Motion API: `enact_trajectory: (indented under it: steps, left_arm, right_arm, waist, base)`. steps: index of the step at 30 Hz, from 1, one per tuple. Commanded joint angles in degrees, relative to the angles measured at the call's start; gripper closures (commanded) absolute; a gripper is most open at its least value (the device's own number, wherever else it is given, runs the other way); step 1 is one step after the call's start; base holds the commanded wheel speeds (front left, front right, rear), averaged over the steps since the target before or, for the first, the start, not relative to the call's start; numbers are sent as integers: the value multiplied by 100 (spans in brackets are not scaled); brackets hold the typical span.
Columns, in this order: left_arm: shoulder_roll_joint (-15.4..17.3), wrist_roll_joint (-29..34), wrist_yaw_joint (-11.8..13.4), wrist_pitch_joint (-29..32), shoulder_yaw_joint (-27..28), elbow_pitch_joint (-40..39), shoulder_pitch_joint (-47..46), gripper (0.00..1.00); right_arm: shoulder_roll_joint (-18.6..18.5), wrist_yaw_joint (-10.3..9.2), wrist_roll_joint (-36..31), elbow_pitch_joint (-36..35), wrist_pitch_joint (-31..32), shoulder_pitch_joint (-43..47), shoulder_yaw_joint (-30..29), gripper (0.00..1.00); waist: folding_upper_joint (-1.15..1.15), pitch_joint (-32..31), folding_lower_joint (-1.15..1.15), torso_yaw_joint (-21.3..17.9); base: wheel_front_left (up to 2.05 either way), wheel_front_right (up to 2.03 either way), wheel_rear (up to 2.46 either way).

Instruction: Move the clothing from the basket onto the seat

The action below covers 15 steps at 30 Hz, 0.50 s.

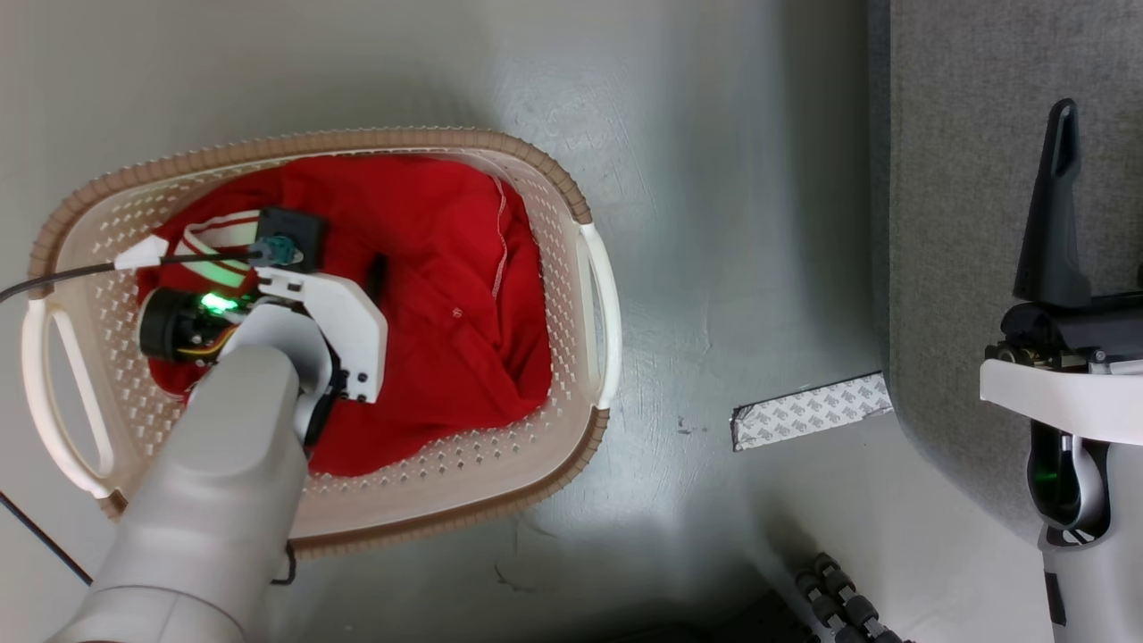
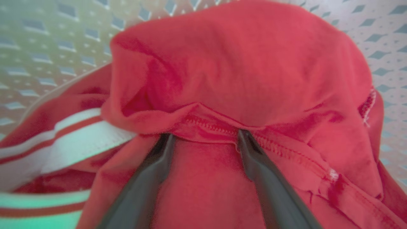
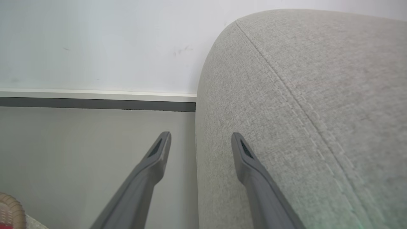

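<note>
Clothing [image 1: 446, 295] lay bunched in the basket [image 1: 596, 295] on the floor [image 1: 696, 223], well apart from the seat [image 3: 302, 95]. The left gripper [image 2: 205, 135] sat low in the heap, jaws spread, tips touching a stitched hem [image 2: 206, 124]. The right gripper [image 3: 200, 135] hung empty and spread beside the seat's edge. A pinch on that thin hem alone could slip, or the lift might drag the light basket along.
</note>
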Motion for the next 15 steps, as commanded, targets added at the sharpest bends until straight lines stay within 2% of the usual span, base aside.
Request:
enact_trajectory:
  steps: [1,2,3,5,6,15]
  left_arm:
    - [-7,-34,-3,-28,-11,52,-44,16]
    - [-21,-28,0,-43,-24,86,-65,50]
    - [-35,-32,-19,-55,-42,135,-77,62]
    - [-73,-60,-38,-100,-52,207,-90,97]
    - [-93,-82,-34,-129,-50,254,-86,100]
    - [-334,-330,-151,-670,-13,464,158,100]
  right_arm:
    - [72,117,186,485,153,38,34,0]
    - [72,117,180,483,154,49,16,0]
    - [72,117,177,486,156,60,-3,0]
    - [72,117,171,501,157,77,-32,0]
    - [72,117,163,513,157,87,-40,0]
    - [58,99,73,533,128,178,-108,0]
  waist:
    - [0,17,1,-1]
    - [0,30,1,0]
    - [0,39,1,1]
    - [0,38,1,5]
    - [0,23,1,8]
    - [0,-537,1,161]
  base:
    - [0,0,0]
    - [0,0,0]
    - [0,0,0]
    - [0,0,0]
    - [0,0,0]
    - [0,0,0]
